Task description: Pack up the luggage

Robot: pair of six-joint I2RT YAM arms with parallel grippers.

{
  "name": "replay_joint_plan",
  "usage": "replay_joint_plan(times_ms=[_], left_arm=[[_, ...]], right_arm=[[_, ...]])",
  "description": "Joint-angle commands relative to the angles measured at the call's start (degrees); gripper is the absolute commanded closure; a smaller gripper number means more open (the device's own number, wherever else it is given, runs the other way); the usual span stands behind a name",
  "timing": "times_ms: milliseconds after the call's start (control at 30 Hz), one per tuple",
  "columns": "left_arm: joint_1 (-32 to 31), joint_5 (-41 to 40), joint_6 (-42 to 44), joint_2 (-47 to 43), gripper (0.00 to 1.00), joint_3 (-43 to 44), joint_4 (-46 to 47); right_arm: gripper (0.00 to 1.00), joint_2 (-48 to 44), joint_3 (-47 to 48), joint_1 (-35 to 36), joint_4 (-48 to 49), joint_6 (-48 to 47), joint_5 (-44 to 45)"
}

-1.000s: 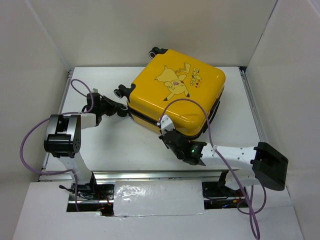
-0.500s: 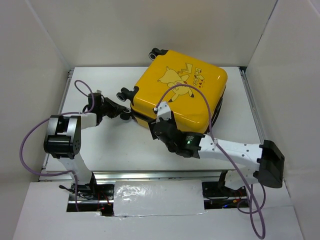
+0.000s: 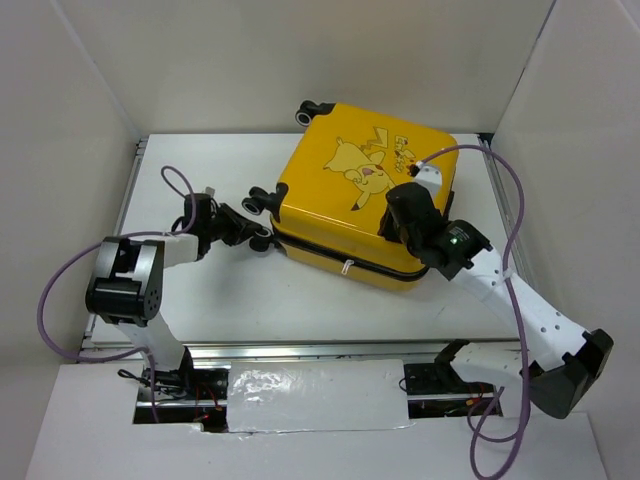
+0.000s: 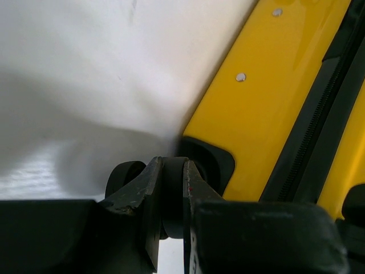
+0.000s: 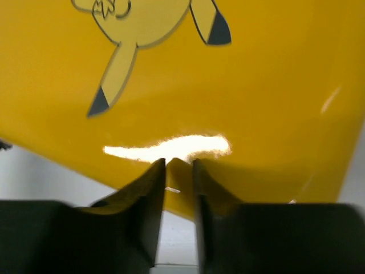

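1. The luggage lies flat and closed on the table, with the lid facing up. It is in the far right part of the tabletop and turned at an angle to the edges.
2. Its far corner with one black wheel reaches the far edge. Its right side is close to the right edge.
3. The yellow lid carries a Pikachu drawing. A dark zipper line runs along the side wall, and a small pale zipper pull hangs on the side that faces the near edge.
4. The left gripper is at the left side of the luggage, low above the tabletop. Its two fingers are clamped on a black wheel of the corner nearest to the left edge.
5. The right gripper is above the lid, on the part near the right edge, just beside the drawing. Its fingers stand close with a narrow slit between them, and I see nothing held in the slit. I cannot tell if the tips touch the lid.
6. A purple cable loops beside the left arm near the left edge.
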Motion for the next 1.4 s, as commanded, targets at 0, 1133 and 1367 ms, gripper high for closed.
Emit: replay_joint_plan(times_ms=[0, 1133, 1367], left_arm=[[-11.41, 8.85, 3.20, -0.91, 1.00, -3.61, -4.23], [-4.60, 14.90, 25.78, -1.11, 0.23, 30.37, -26.65], [-1.96, 26.58, 32.00, 16.02, 0.25, 43.39, -8.92]], right_arm=[[0.63, 1.88, -0.73, -5.06, -3.05, 1.44, -4.26], [0.90, 25.45, 14.05, 7.84, -9.55, -2.08, -9.18], [0.94, 20.61, 8.94, 10.56, -16.74, -1.90, -9.97]])
